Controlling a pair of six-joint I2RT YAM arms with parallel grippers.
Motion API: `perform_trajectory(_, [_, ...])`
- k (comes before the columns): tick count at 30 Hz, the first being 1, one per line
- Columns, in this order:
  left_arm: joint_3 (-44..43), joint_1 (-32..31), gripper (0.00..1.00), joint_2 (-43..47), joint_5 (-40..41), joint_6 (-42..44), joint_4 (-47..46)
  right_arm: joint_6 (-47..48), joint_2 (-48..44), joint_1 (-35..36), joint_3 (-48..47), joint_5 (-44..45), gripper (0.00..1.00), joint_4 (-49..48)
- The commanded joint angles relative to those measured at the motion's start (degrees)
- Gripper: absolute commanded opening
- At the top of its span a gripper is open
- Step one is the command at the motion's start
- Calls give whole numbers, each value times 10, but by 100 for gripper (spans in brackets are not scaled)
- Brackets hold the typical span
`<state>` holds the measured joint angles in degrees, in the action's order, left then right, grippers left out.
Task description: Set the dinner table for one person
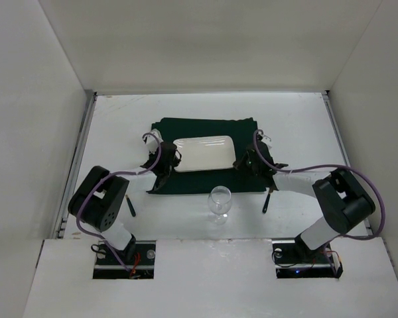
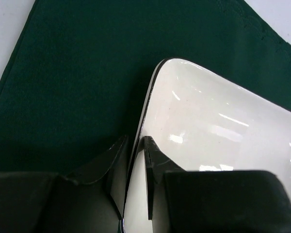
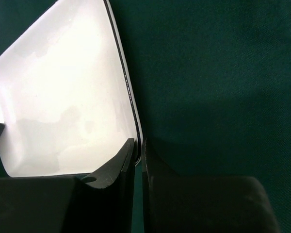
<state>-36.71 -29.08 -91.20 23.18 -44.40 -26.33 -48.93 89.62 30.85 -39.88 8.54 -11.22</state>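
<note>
1. Top external: placement of the plate (image 1: 202, 152) on the dark green placemat (image 1: 186, 127) judged the step in hand; left gripper (image 1: 167, 159) at the plate's left end, right gripper (image 1: 247, 162) at its right end; placemat spread mid-way across the dinner table (image 1: 119, 119), a matte white top with silver side rails; wine glass (image 1: 219, 201) upright at the mat's near edge; one dark utensil (image 1: 129, 207) on bare white to the left, another (image 1: 267, 201) to the right, neither yet laid beside the plate; plain white walls (image 1: 205, 40) on three sides.
2. Left wrist: left gripper (image 2: 135, 143) pinched onto the plate (image 2: 218, 131) at its rim near a corner; one finger over the glossy inside, the other outside above the placemat (image 2: 87, 73).
3. Right wrist: right gripper (image 3: 138, 145) likewise clamped, the thin dark-edged rim of the plate (image 3: 63, 87) running into the narrow gap; placemat (image 3: 213, 73) beneath; lifted or resting, cannot tell.
4. Next move, as a judgement: squaring level on the mat; both releases together; straight withdrawal outward, no dragging of the slick glaze; then the utensils.
</note>
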Motion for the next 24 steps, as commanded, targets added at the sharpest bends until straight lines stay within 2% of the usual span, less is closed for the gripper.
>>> perform_trajectory(1, [-33,7,13,-6,8,-2,-53,-1,-8,23,12,-2,7,-29])
perform_trajectory(14, [-35,6,14,-27,4,-8,-79,-9,-26,42,42,19,8,-32])
perform_trajectory(19, [-27,10,17,-30,3,-9,-90,-9,-39,43,47,19,10,-27])
perform_trajectory(24, [-12,8,21,-11,13,-10,-92,1,-49,40,50,19,23,-25])
